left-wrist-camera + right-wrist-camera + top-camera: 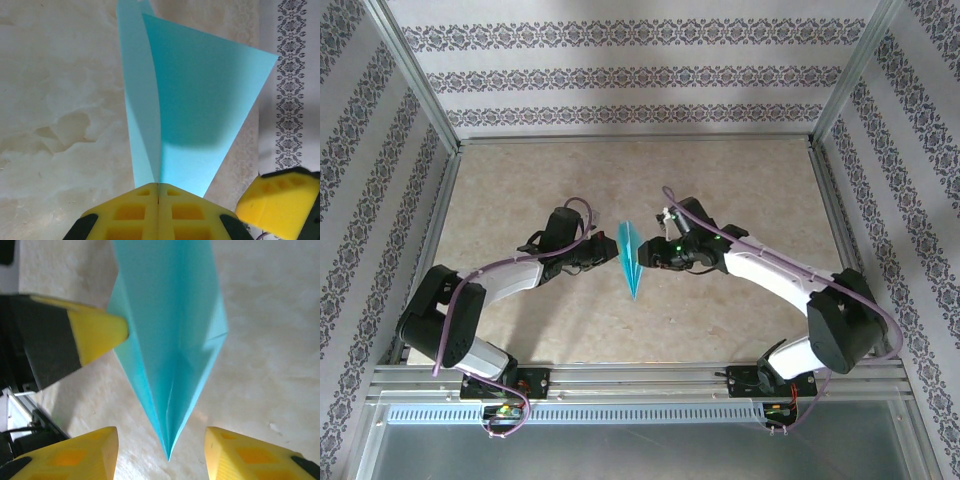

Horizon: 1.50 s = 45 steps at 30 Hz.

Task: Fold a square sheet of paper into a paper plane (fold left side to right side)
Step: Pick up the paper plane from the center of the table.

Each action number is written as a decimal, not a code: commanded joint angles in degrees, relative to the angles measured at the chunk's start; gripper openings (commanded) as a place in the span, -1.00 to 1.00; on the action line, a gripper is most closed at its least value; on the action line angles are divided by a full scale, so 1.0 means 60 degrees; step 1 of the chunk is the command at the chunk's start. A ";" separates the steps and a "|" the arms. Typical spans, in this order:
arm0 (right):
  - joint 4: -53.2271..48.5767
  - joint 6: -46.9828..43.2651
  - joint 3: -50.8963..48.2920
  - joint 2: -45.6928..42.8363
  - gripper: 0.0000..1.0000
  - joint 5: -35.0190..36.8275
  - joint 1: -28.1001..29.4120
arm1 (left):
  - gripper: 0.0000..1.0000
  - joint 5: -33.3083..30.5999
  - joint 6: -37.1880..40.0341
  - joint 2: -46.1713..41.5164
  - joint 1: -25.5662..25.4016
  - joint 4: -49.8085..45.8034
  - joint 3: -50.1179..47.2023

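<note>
paper this thin is light, floppy and easily creased; its stiffer folded spine looks the safest hold. the slim pointed teal-blue paper plane (pixel 632 258) stands upright at mid-table, pinched in the closed left gripper (pixel 158 187). the right gripper (pixel 161 435) gapes either side of its tip and crowds it. beyond lies the beige marbled tabletop (pixel 720 180).

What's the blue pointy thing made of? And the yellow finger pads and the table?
The paper plane looks like thin matte paper: crisp creases, no shine. The yellow pads look like moulded rubber or foam, with square hollows. The table looks like marbled stone, maybe printed laminate.
</note>
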 commanded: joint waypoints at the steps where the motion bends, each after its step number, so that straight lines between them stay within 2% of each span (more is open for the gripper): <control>1: -0.0248 0.0098 0.0422 0.0435 -0.03 0.0094 0.0243 | -1.00 -0.0152 -0.0161 0.0107 -0.0136 -0.0179 0.0247; 13: -0.0125 0.0130 0.0900 0.1492 0.02 0.0284 0.0530 | -1.00 -0.0108 -0.0166 0.0148 -0.0141 -0.0171 0.0228; 31: 0.0156 0.0218 0.1113 0.1984 -0.02 0.0153 0.0695 | -1.00 -0.0049 -0.0199 0.0219 -0.0130 -0.0106 0.0221; 40: -0.0049 0.0168 0.1368 0.2268 -0.02 0.0499 0.0793 | -1.00 -0.0020 -0.0223 0.0226 -0.0146 -0.0087 0.0223; 45: -0.0433 0.0050 0.1553 0.2420 -0.13 0.0856 0.0837 | -1.00 -0.0006 -0.0231 0.0243 -0.0137 -0.0084 0.0219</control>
